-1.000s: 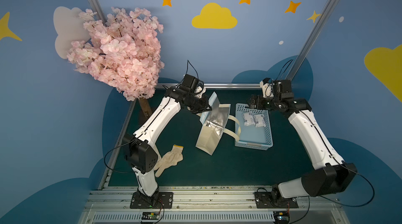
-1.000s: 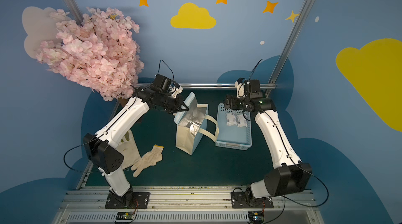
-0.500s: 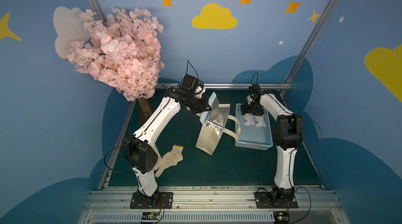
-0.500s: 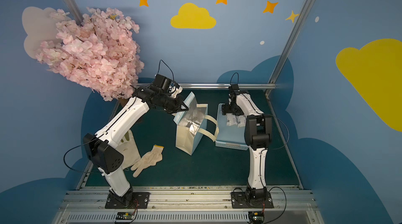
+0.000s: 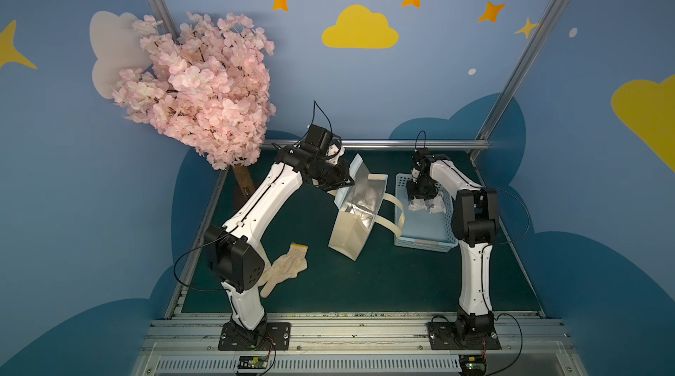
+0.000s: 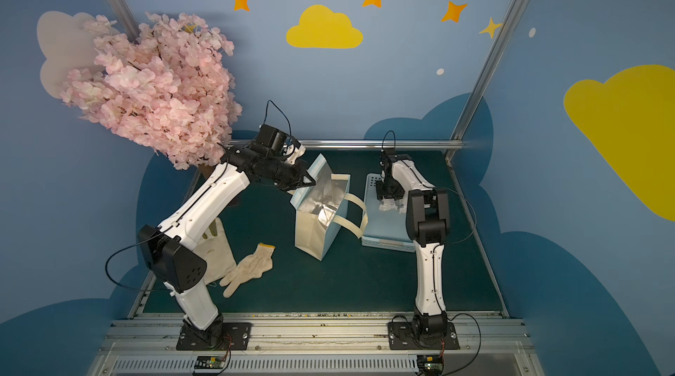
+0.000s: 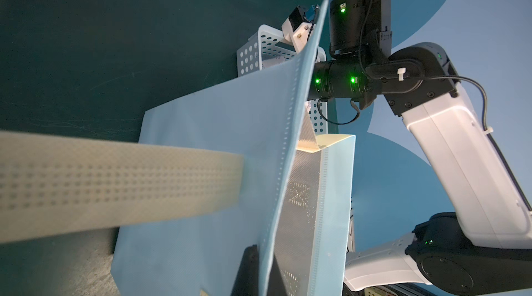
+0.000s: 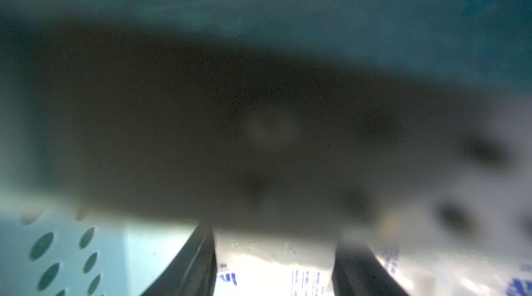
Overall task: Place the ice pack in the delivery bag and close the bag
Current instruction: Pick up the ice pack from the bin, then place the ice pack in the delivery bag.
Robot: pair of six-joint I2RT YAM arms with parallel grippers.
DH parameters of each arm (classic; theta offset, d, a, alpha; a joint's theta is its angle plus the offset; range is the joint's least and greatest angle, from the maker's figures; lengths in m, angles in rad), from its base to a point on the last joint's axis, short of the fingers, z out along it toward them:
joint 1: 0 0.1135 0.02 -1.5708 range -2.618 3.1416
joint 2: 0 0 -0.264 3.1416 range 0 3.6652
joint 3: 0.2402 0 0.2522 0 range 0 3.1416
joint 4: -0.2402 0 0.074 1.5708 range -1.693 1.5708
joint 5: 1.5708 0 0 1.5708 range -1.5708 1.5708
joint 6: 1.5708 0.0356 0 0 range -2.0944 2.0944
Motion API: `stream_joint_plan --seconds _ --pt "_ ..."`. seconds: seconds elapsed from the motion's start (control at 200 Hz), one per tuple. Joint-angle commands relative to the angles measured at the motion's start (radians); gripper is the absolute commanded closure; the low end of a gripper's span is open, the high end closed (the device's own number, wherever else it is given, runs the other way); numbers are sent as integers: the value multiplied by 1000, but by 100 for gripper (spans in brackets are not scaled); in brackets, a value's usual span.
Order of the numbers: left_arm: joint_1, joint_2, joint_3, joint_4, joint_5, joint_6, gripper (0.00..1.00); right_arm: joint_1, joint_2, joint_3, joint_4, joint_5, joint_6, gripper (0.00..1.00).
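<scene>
Ice pack (image 8: 273, 277) sits between right gripper (image 8: 273, 235) fingers in basket (image 5: 423, 244); grip and long axis unclear. Left gripper (image 7: 260, 273) pinches bag (image 7: 201, 150) rim.

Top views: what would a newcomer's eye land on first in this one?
The pink artificial blossom tree fills the far left corner. At the middle of the dark green table, the left end effector pinches the rim of the light blue fabric delivery bag, showing its silver foil lining. Beside it, the right end effector reaches down into the light blue perforated plastic basket holding white ice packs.
</scene>
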Motion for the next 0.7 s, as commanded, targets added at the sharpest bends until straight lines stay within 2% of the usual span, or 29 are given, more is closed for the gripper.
stream_joint_plan --seconds 0.0,0.23,0.421,0.566,0.696 --pt "1 -30 -8 -9 8 5 97 14 -90 -68 -27 -4 -6 56" --pt "-1 -22 0 -3 17 4 97 41 -395 -158 -4 -11 -23 62" --pt "0 -8 9 4 34 2 97 133 -657 -174 -15 -29 -71 62" --pt "0 5 10 20 57 1 97 229 -834 -276 189 -121 -69 63" --pt "0 16 16 22 69 2 97 322 -873 -262 292 -200 -25 63"
